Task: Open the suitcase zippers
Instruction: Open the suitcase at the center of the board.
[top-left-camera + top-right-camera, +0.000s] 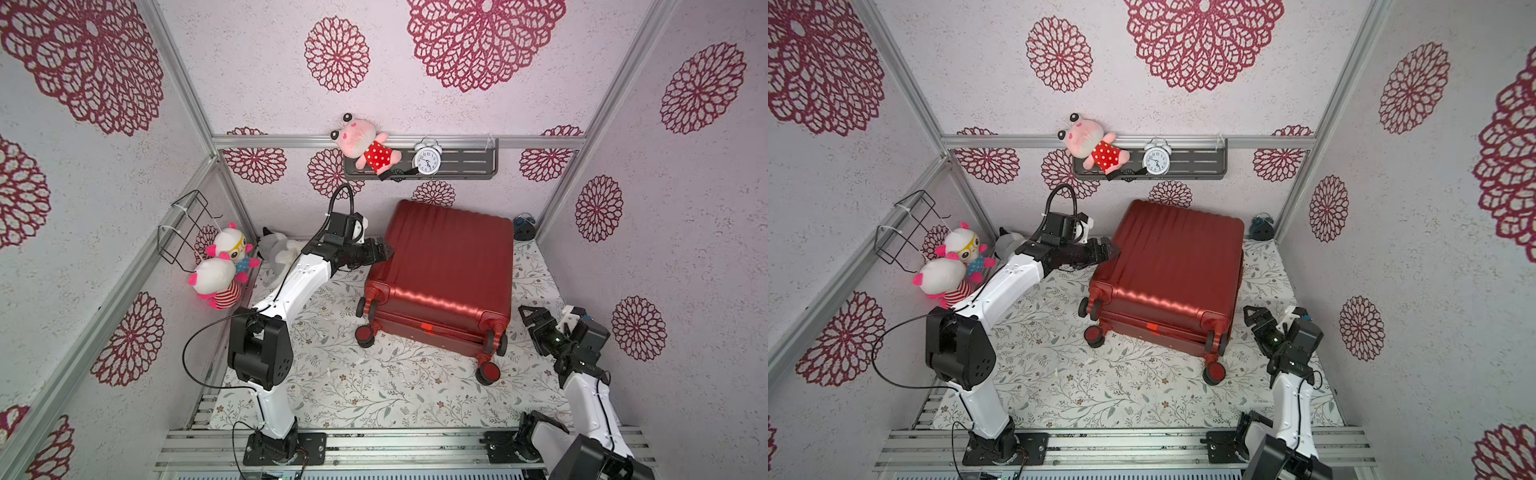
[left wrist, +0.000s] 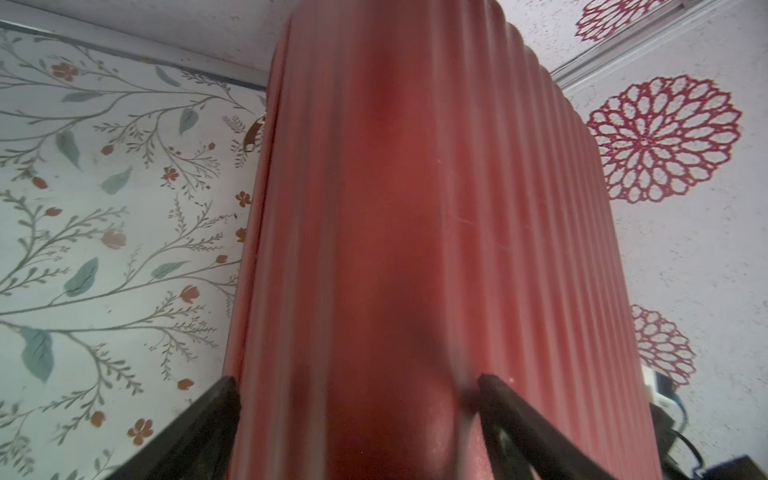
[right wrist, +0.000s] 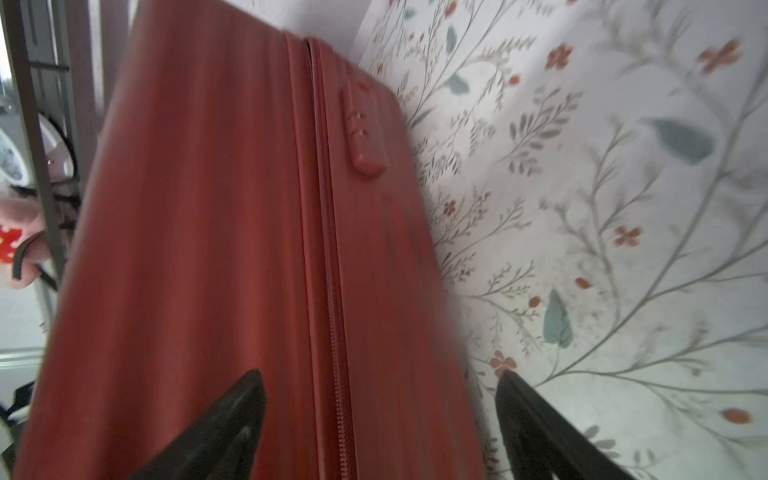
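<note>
The glossy red ribbed suitcase [image 1: 449, 266] [image 1: 1177, 266] lies on the floral table with its wheels toward the front. My left gripper [image 1: 384, 249] [image 1: 1112, 249] is at the middle of its left side. In the left wrist view the gripper [image 2: 357, 386] is open, its jaws wide astride the case's rounded edge [image 2: 395, 249] with both fingertips close against the shell. My right gripper [image 1: 530, 318] [image 1: 1252, 316] hovers open beside the near right wheel corner, holding nothing. In the right wrist view the gripper [image 3: 378, 382] faces the case's side, where the closed zipper track [image 3: 330, 291] runs past a red lock [image 3: 363, 129]. No pull shows.
Two plush dolls [image 1: 226, 266] and a grey plush [image 1: 276, 249] crowd the left wall under a wire basket [image 1: 185, 226]. A wall shelf [image 1: 478, 164] holds a pink plush [image 1: 365, 145] and an alarm clock [image 1: 427, 160]. A small blue clock [image 1: 524, 226] sits in the back right corner.
</note>
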Controlling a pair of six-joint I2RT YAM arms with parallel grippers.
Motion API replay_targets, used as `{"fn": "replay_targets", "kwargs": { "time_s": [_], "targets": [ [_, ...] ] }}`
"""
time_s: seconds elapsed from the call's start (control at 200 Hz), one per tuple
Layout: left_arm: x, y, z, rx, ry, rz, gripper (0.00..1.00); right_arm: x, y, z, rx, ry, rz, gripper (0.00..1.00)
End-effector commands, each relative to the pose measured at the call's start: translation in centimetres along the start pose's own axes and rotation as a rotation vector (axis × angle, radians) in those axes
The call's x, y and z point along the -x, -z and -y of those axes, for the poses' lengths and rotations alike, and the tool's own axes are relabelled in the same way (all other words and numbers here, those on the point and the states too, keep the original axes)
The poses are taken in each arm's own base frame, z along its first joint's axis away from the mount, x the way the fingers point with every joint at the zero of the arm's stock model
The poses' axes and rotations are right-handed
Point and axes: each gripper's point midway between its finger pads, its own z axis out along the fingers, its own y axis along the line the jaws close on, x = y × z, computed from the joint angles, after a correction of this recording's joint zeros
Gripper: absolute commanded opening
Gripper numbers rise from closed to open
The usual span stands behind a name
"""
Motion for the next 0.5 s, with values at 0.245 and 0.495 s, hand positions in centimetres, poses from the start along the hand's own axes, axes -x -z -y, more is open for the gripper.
{"fn": "replay_targets", "kwargs": {
  "time_s": [0.245,0.495],
  "targets": [
    [-3.6,-2.8,3.4,-0.154,-0.028,-0.07,0.92,-2.2,-2.7,-7.4,0.337,0.104,-0.179,0.83],
    [-5.9,-4.3,5.0,-0.202,-0.035,-0.121,0.91,-5.1,-3.4,-10.6,0.377,0.163,-0.276,0.84]
  ]
}}
